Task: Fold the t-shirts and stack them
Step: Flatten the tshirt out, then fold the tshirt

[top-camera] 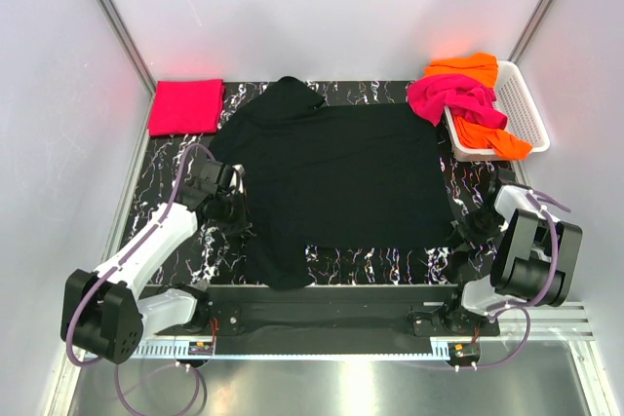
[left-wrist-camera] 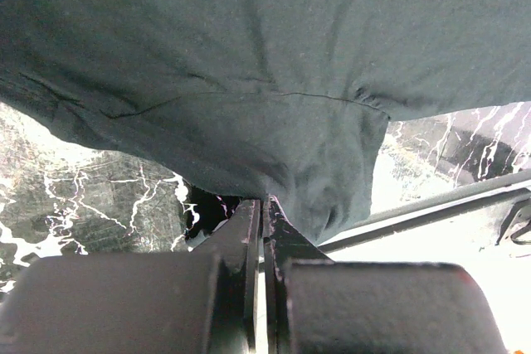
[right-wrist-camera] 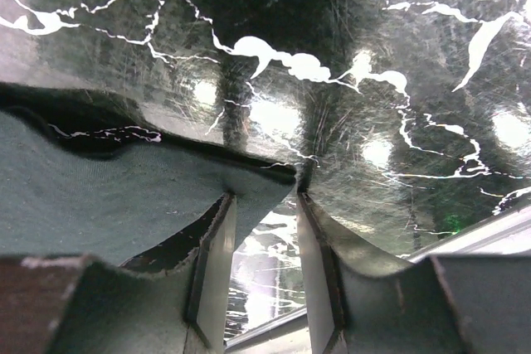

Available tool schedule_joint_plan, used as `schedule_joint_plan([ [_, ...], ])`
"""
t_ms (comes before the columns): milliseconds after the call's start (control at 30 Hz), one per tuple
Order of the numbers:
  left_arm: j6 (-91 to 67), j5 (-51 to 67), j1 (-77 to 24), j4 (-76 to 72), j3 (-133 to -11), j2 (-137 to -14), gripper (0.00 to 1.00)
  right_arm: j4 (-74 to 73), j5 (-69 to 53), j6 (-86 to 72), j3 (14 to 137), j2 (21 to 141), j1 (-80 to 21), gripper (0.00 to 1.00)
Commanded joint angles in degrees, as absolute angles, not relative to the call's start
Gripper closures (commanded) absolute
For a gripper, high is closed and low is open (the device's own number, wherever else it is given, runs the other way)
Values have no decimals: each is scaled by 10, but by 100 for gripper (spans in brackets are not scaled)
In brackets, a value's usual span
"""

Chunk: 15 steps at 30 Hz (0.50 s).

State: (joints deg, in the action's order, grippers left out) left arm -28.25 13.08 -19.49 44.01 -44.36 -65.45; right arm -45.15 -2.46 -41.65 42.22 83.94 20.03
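The large black t-shirt (top-camera: 336, 177) lies spread flat across the middle of the marbled table. My left gripper (top-camera: 234, 206) is at the shirt's left edge. In the left wrist view it (left-wrist-camera: 264, 202) is shut on a fold of the black cloth (left-wrist-camera: 265, 64), which lies beyond its tips. My right gripper (top-camera: 466, 232) is at the shirt's near right corner. In the right wrist view it (right-wrist-camera: 261, 198) is open, with the shirt's corner (right-wrist-camera: 99, 196) lying under the left finger and reaching into the gap. A folded red-pink shirt (top-camera: 185, 106) lies at the back left.
A white lattice basket (top-camera: 523, 109) stands at the back right. A magenta shirt (top-camera: 450, 96) and an orange shirt (top-camera: 466, 67) hang over its rim. White walls close in the table on three sides. A black rail (top-camera: 331, 299) runs along the near edge.
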Motion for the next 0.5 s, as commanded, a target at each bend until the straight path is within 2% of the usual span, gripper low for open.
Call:
schedule_joint_plan([
  [0, -275, 146, -185, 430, -465, -650, 100, -429, -4, -427, 425, 868, 201, 58],
  [100, -289, 147, -177, 432, -454, -636, 100, -424, -7, -425, 428, 883, 200, 71],
  [133, -294, 146, -174, 432, -451, -625, 100, -426, -7, -422, 429, 883, 200, 83],
  [167, -299, 146, -169, 433, -446, -615, 100, -429, -7, -420, 431, 881, 200, 88],
  [467, -370, 125, -150, 462, -396, -505, 100, -521, 9, -425, 443, 817, 200, 99],
])
